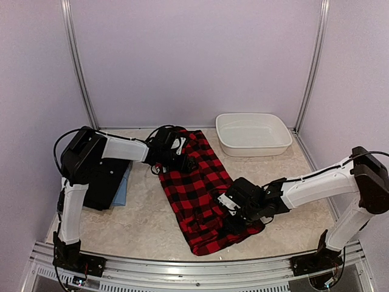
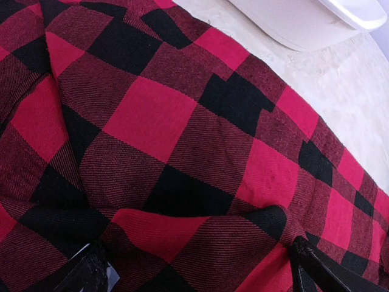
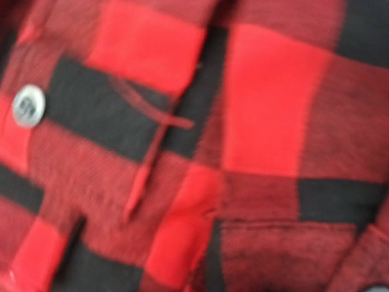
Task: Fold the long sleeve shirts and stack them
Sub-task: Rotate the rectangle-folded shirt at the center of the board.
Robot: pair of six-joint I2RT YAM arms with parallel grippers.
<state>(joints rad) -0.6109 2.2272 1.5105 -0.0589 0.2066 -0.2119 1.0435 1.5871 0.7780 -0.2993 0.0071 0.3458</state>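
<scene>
**mo:** what's the layout? big stuff first pls

**kit:** ok so there's a beige stone-look table (image 1: 146, 225). The red-and-black flannel shirt (image 1: 197, 188) lies on it as one long strip. It runs diagonally from the far middle down to the near edge, pretty much centre. A white basin (image 1: 255, 149) sits at the far right, near the flannel's far end but not touching it. Over at the left there's a black shirt (image 1: 106, 182) with a light blue shirt (image 1: 123, 190) poking out along its right side. Both are partly under the left arm and apart from the flannel.

**mo:** and the grippers?

**kit:** The left gripper (image 1: 182, 159) is down on the flannel's far end with its fingers spread wide. Its wrist view shows the cloth puckered between the two tips. The right gripper (image 1: 233, 210) is on the near end, at the strip's right side. Its wrist cam is just blurry plaid, so I can't tell if it's clamped or not. Tiniest thing is a pale button (image 3: 28, 104) at the left of that view.
</scene>
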